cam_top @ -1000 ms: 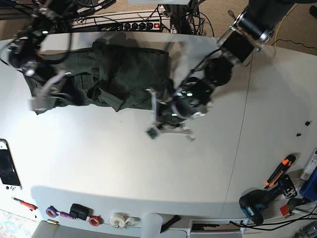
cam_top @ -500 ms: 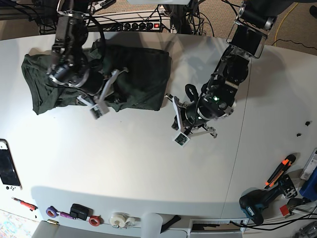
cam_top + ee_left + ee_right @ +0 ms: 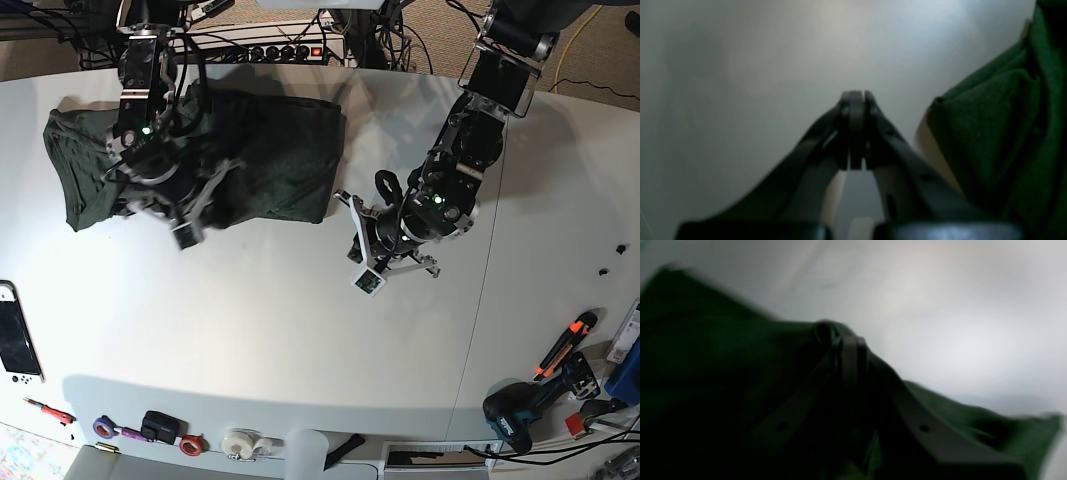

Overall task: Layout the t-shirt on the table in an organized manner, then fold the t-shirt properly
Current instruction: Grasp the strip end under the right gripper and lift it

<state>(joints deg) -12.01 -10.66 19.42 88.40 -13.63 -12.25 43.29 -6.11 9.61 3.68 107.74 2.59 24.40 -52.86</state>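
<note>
The dark green t-shirt point(image 3: 270, 150) lies bunched at the back left of the white table point(image 3: 300, 340), with its left end point(image 3: 75, 170) rumpled. My right gripper point(image 3: 233, 165) is over the shirt's middle. In the blurred right wrist view its fingers point(image 3: 848, 343) are pressed together above the t-shirt point(image 3: 706, 373); the cloth rises to their tips, pinched between them. My left gripper point(image 3: 348, 197) is shut and empty just off the shirt's right edge. The left wrist view shows its fingertips point(image 3: 856, 100) over bare table point(image 3: 740, 83), with the t-shirt point(image 3: 990, 133) close on the right.
A power strip point(image 3: 270, 50) and cables run behind the table. A handheld console point(image 3: 18, 340) lies at the left edge. Tape rolls point(image 3: 240, 442) and small tools line the front edge. A drill point(image 3: 520, 412) and an orange-handled cutter point(image 3: 565, 345) sit at front right.
My right arm swung from the far left end to the shirt's middle. My left gripper drew back to the right off the shirt's edge. The shirt's right half now lies flatter.
</note>
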